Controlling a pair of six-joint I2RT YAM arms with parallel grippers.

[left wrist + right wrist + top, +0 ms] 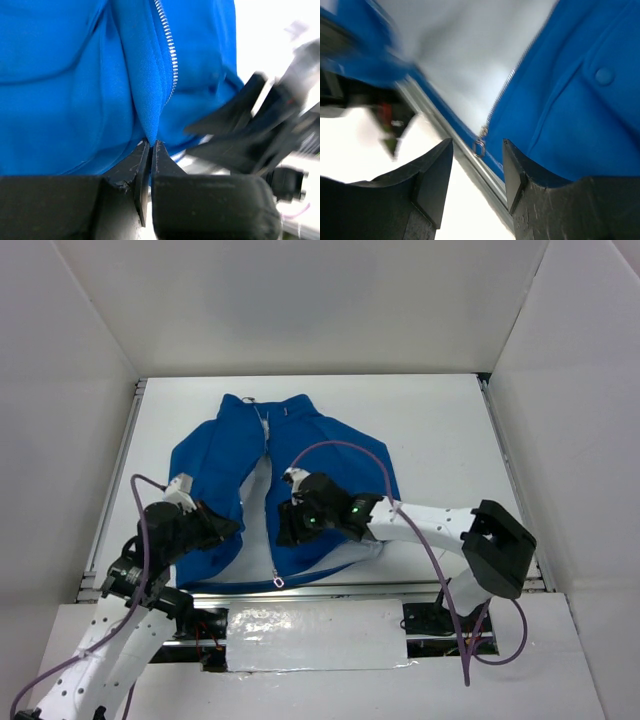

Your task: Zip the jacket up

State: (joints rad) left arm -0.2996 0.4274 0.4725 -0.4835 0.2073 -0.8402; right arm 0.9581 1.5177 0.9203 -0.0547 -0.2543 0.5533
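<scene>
The royal-blue jacket [300, 460] lies flat on the white table, collar at the far side, front open with pale lining showing. Its silver zipper slider [278, 582] sits at the hem by the near table edge, and in the right wrist view its pull [479, 147] hangs between my open fingers. My left gripper [228, 529] is shut on the edge of the jacket's left front panel [150, 115], beside the zipper teeth [172, 60]. My right gripper [289, 525] is open above the right panel [580, 100], empty.
A metal rail [300, 590] runs along the table's near edge just under the jacket hem. White walls enclose the table on three sides. A foil-covered plate [315, 635] lies between the arm bases.
</scene>
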